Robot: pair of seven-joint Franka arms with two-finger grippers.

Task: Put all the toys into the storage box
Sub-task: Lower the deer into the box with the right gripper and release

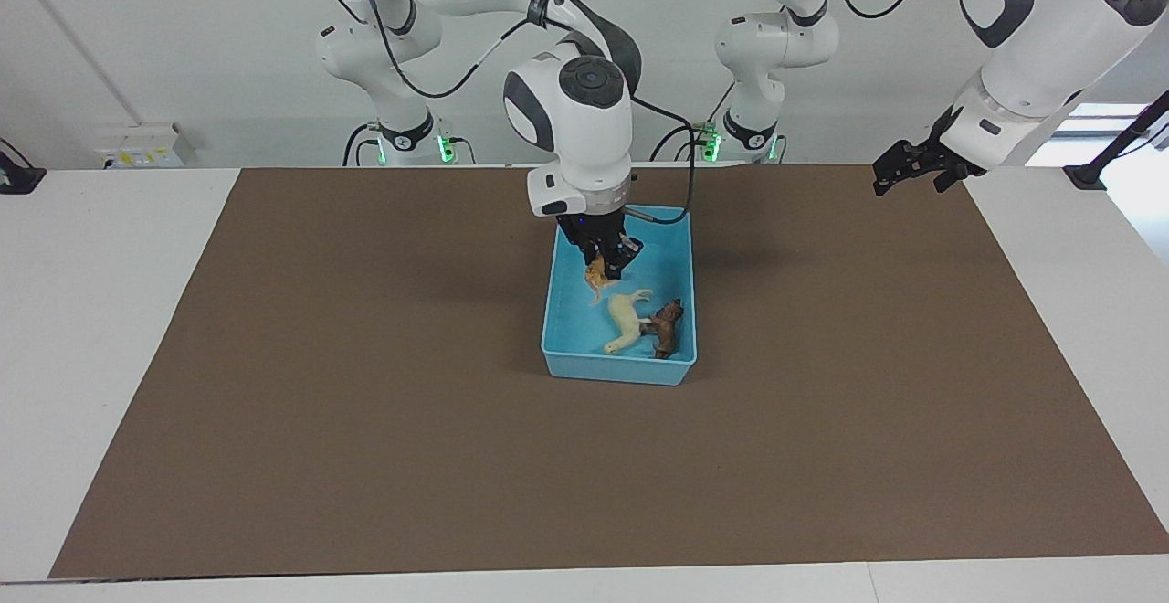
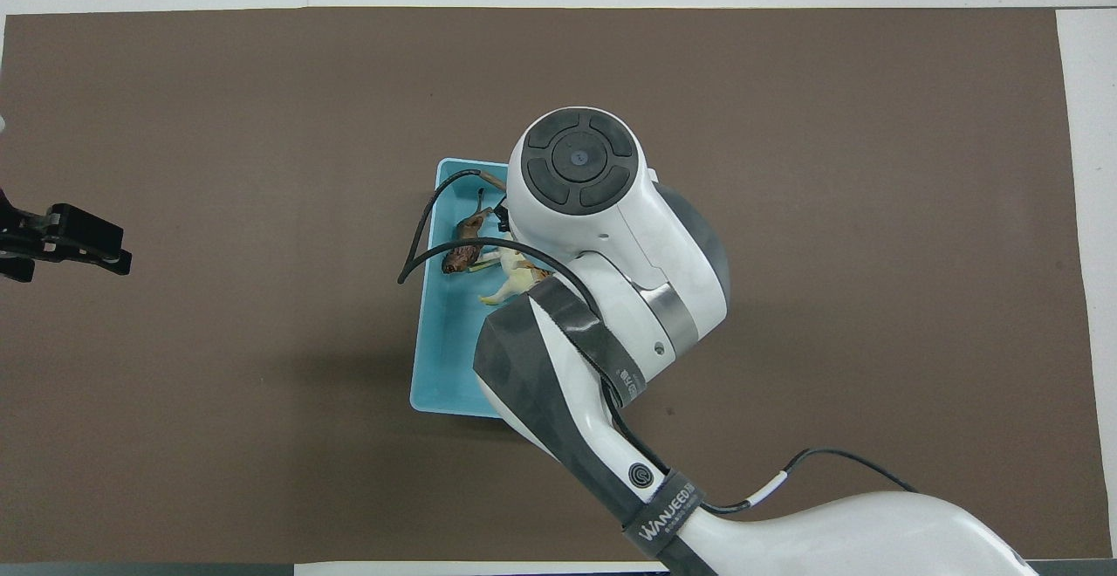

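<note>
The light blue storage box (image 1: pixel 616 370) (image 2: pixel 436 340) stands on the brown mat in the middle of the table. In it lie a cream-white horse-like toy (image 1: pixel 624 320) (image 2: pixel 515 279) and a brown lion-like toy (image 1: pixel 668 327) (image 2: pixel 462 249), touching each other. My right gripper (image 1: pixel 610 263) points down above the middle of the box. An orange tiger (image 1: pixel 597 277) sits right at its tip, high over the box floor. Whether the tiger is still gripped I cannot tell. In the overhead view the right arm hides the tiger. My left gripper (image 1: pixel 913 174) (image 2: pixel 87 249) waits open, raised over the mat's edge at the left arm's end.
A brown mat (image 1: pixel 365 402) covers most of the white table (image 1: pixel 91 311). The right arm's black cable (image 2: pixel 436 236) loops over the box.
</note>
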